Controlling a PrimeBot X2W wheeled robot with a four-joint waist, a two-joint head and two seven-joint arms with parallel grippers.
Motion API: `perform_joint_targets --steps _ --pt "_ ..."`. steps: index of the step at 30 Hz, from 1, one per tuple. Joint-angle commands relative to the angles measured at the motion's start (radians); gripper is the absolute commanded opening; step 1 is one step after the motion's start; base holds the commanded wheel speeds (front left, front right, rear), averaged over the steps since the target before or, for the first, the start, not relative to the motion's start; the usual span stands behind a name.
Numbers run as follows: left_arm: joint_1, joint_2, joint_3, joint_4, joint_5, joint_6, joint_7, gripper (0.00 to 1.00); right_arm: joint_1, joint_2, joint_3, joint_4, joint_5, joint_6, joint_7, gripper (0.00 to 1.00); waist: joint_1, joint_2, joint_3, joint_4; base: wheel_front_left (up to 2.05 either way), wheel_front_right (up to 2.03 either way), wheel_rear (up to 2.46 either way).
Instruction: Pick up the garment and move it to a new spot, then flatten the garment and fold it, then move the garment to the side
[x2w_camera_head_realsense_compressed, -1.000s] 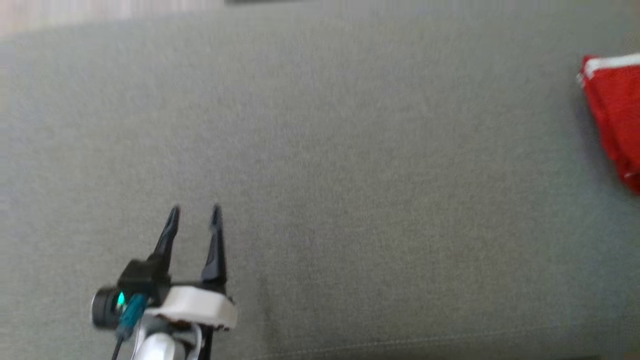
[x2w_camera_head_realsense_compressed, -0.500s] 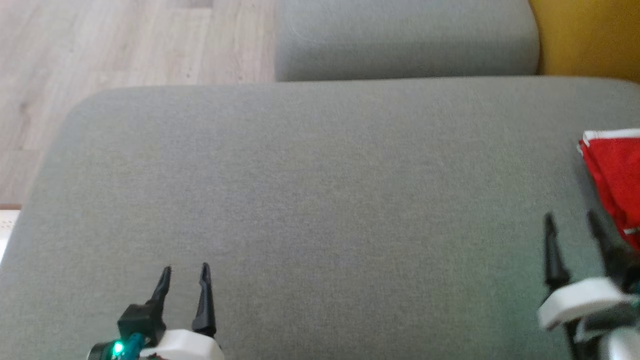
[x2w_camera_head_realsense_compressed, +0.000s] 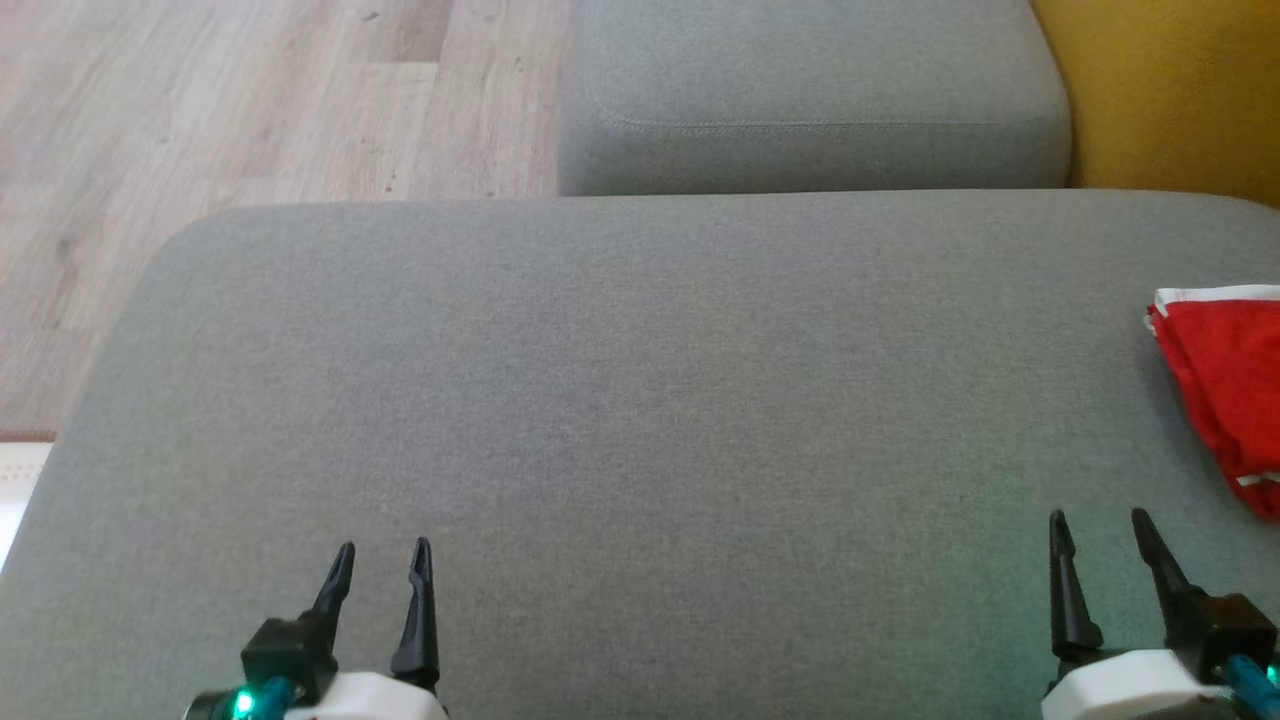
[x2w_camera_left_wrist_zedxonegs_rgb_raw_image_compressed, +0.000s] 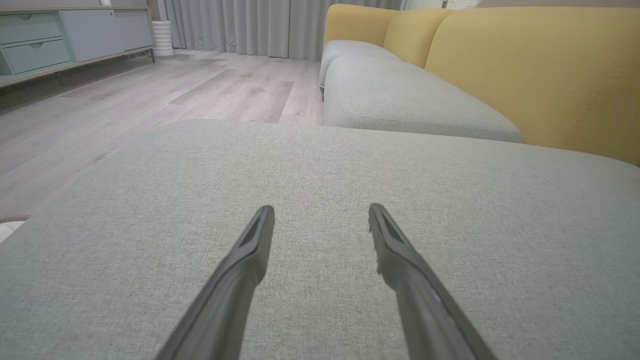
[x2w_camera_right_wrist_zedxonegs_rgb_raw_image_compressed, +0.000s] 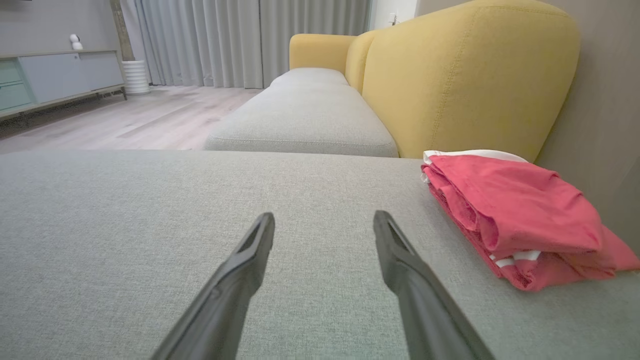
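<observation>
The garment (x2w_camera_head_realsense_compressed: 1230, 385) is red with white trim and lies folded in a compact stack at the right edge of the grey cushion (x2w_camera_head_realsense_compressed: 640, 400); the right wrist view shows the garment (x2w_camera_right_wrist_zedxonegs_rgb_raw_image_compressed: 520, 215) ahead and to the right of the fingers. My right gripper (x2w_camera_head_realsense_compressed: 1100, 530) hovers open at the lower right, apart from the garment, holding nothing. My left gripper (x2w_camera_head_realsense_compressed: 385, 555) sits open at the lower left over bare cushion. In the left wrist view the left gripper (x2w_camera_left_wrist_zedxonegs_rgb_raw_image_compressed: 321, 212) stands open above plain grey fabric (x2w_camera_left_wrist_zedxonegs_rgb_raw_image_compressed: 320, 180).
A second grey seat cushion (x2w_camera_head_realsense_compressed: 810, 95) adjoins at the back, with a yellow backrest (x2w_camera_head_realsense_compressed: 1170, 90) to the right. Wooden floor (x2w_camera_head_realsense_compressed: 230, 100) lies beyond the cushion's left and far edges. A low cabinet (x2w_camera_left_wrist_zedxonegs_rgb_raw_image_compressed: 60, 35) and curtains (x2w_camera_left_wrist_zedxonegs_rgb_raw_image_compressed: 250, 25) stand far off.
The head camera has tilted back, bringing the cushion's far edge, the floor and the right gripper into view. Both grippers now sit lower in the picture, still open.
</observation>
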Motion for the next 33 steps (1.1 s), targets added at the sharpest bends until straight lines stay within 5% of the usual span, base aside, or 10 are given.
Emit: perform_joint_targets --steps 1,9,10,33 --pt "-0.032 -0.002 0.027 -0.036 -0.003 0.0 -0.012 1.0 -0.019 -0.009 0.024 -0.026 0.001 -0.001 -0.015 1.0 0.0001 0.0 -0.001 -0.004 0.0 0.0 0.0" --pt "-0.026 -0.003 0.032 -0.033 -0.022 0.007 -0.012 1.0 -0.031 -0.009 0.039 -0.018 0.013 -0.001 -0.031 1.0 0.0001 0.0 -0.005 -0.02 0.0 0.0 0.0" --pt "-0.023 -0.003 0.037 -0.038 -0.044 0.015 -0.012 0.0 -0.034 -0.009 0.041 -0.019 0.01 -0.001 -0.033 0.0 0.0001 0.0 -0.006 -0.021 0.0 0.0 0.0" --pt "-0.033 0.006 0.046 0.023 -0.3 -0.029 0.059 0.0 -0.04 -0.001 0.018 0.027 0.294 0.0 0.046 0.0 0.0001 0.0 0.006 -0.033 0.0 0.0 0.0"
